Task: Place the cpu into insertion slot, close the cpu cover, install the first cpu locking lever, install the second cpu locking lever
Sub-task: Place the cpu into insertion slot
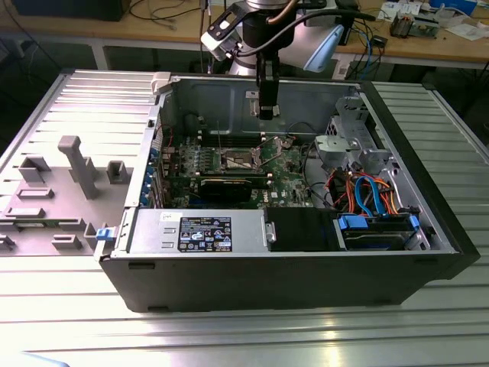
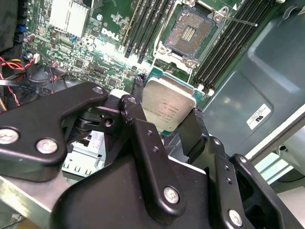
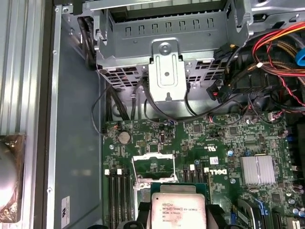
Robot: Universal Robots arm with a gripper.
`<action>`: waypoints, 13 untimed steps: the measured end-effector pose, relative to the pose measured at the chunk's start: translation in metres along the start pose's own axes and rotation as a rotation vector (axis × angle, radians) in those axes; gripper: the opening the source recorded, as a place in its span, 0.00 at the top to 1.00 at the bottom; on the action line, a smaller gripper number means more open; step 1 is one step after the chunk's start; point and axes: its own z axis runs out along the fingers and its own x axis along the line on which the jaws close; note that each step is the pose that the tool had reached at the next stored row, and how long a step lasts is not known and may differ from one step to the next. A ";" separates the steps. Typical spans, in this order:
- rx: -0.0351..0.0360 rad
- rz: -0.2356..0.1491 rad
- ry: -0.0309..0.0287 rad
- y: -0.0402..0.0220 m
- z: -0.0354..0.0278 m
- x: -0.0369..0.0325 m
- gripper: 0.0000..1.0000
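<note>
end effector (image 2: 163, 118), cpu (image 2: 169, 101) held — slot (image 2: 190, 31) seemingly open

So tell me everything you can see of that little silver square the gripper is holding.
It is a small flat square chip with a dull silver-grey metal top, printed with fine dark text, with a thin green edge showing around the metal. The black gripper is shut on it, clamping two opposite sides. Its metal top faces both wrist cameras. It hangs in the air above the green circuit board, close to the open square socket with a silver rim but not yet in it. Nothing else touches it.
</note>
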 end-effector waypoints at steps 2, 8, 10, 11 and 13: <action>0.0000 0.000 0.0000 0.0000 0.0000 0.0000 0.46; 0.0015 0.023 -0.0021 -0.0003 0.0024 0.0000 0.46; 0.0030 0.030 -0.0030 -0.0005 0.0056 -0.0001 0.46; 0.0031 0.032 -0.0034 -0.0007 0.0072 -0.0001 0.46; 0.0038 0.034 -0.0038 -0.0008 0.0080 -0.0002 0.46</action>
